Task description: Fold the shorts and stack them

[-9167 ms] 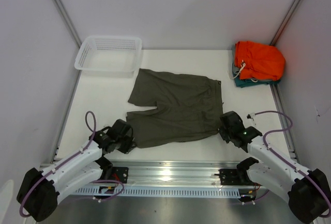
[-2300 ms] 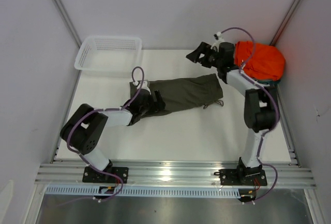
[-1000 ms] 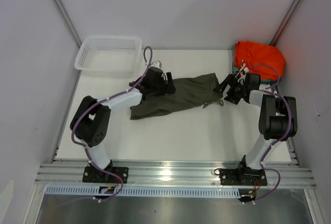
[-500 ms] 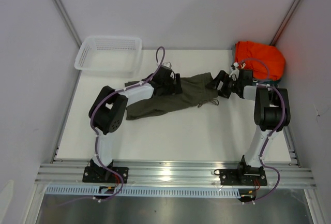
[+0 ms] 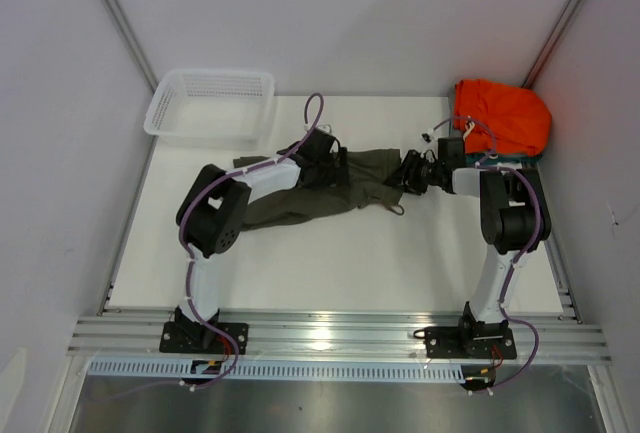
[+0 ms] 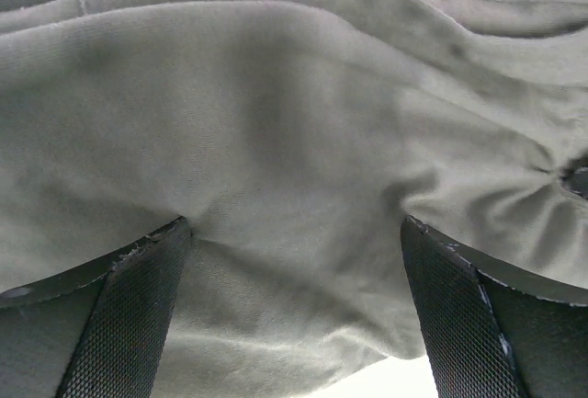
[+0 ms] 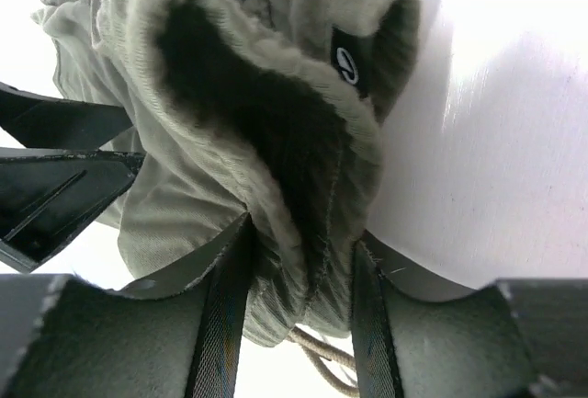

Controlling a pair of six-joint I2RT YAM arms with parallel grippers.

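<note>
The olive-green shorts (image 5: 300, 198) lie folded lengthwise across the middle of the white table. My left gripper (image 5: 335, 166) rests on their upper middle. In the left wrist view it (image 6: 294, 233) stands open, its two fingers wide apart and pressed down on wrinkled cloth (image 6: 294, 131). My right gripper (image 5: 408, 175) is at the shorts' right end. In the right wrist view it (image 7: 301, 237) is shut on the bunched waistband (image 7: 276, 95), with cloth filling the gap between the pads. The drawstring (image 7: 333, 372) hangs below the pinch.
A white mesh basket (image 5: 210, 103) stands at the back left. Bright orange shorts (image 5: 502, 118) lie on a teal garment (image 5: 463, 160) at the back right, just behind my right arm. A metal rail (image 5: 330, 338) runs along the near edge.
My right gripper moved left from beside the orange pile to the waistband and closed on it. My left gripper slid right along the shorts and is now open. The cloth's right end bunched up.
</note>
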